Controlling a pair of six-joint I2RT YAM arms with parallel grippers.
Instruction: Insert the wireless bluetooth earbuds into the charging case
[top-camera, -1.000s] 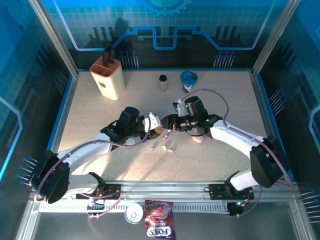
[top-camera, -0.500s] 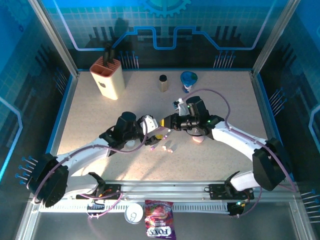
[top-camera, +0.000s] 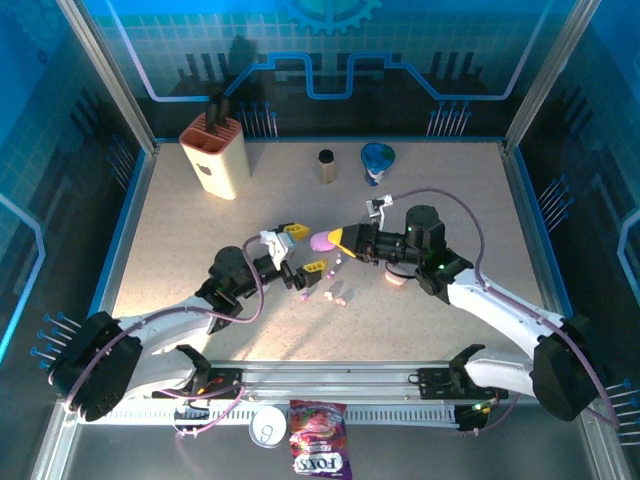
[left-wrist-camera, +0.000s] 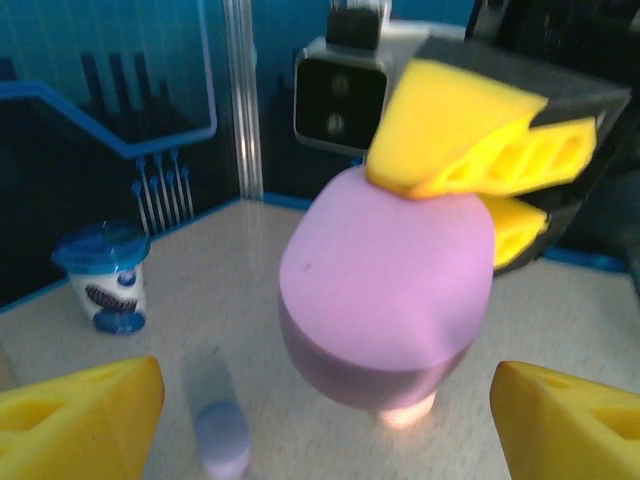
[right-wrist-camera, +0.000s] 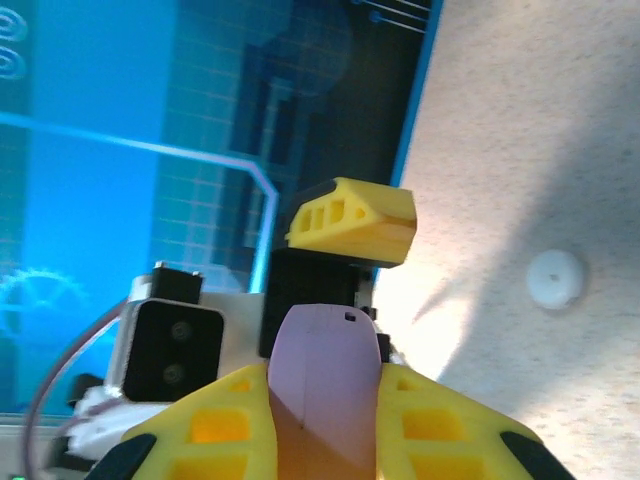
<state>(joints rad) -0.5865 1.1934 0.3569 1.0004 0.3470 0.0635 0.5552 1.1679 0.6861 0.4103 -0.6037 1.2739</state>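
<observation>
Right gripper (top-camera: 340, 240) now clamps the purple charging case (top-camera: 322, 240) above mid-table; left gripper (top-camera: 304, 249) has just sprung wide and let go (handover done). Earbuds (top-camera: 336, 296) lie loose mid-table just nearer, none inserted yet.

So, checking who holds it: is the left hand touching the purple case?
Apart. The left wrist view shows the left hand open, both fingers standing clear of the purple case, with table between.
</observation>
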